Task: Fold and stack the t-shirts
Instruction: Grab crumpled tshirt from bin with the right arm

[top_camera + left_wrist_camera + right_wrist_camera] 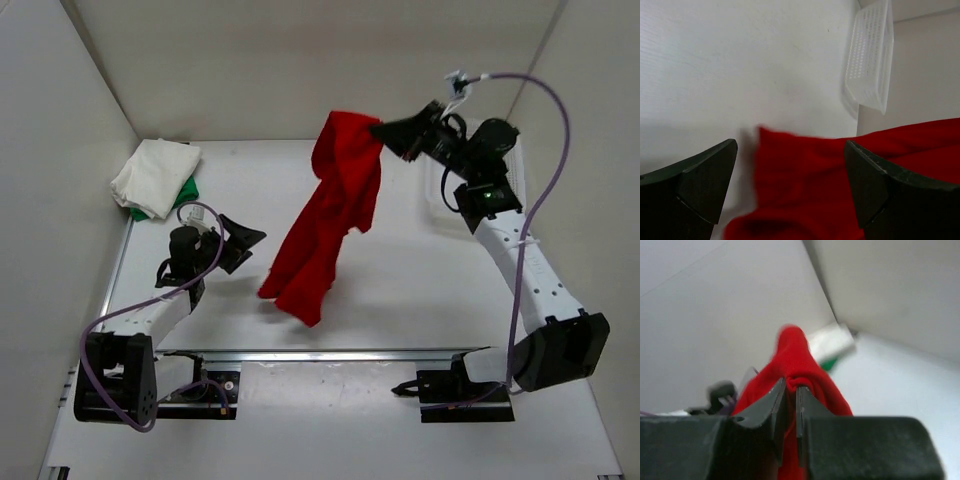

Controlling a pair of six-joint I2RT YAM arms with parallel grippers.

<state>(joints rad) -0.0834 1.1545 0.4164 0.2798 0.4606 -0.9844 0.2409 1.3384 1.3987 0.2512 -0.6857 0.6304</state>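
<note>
Left wrist: basket (867,55) beyond red tee (805,190)

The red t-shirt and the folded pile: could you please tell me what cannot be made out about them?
- Top view: the green t-shirt lies mostly under the off-white t-shirt; its fold is hidden.
- Top view: whether the lower end of the red t-shirt touches the table is unclear.
- Left wrist view: the red t-shirt is blurred, cut by the bottom and right edges.
- Right wrist view: the pile is blurred and small.
</note>
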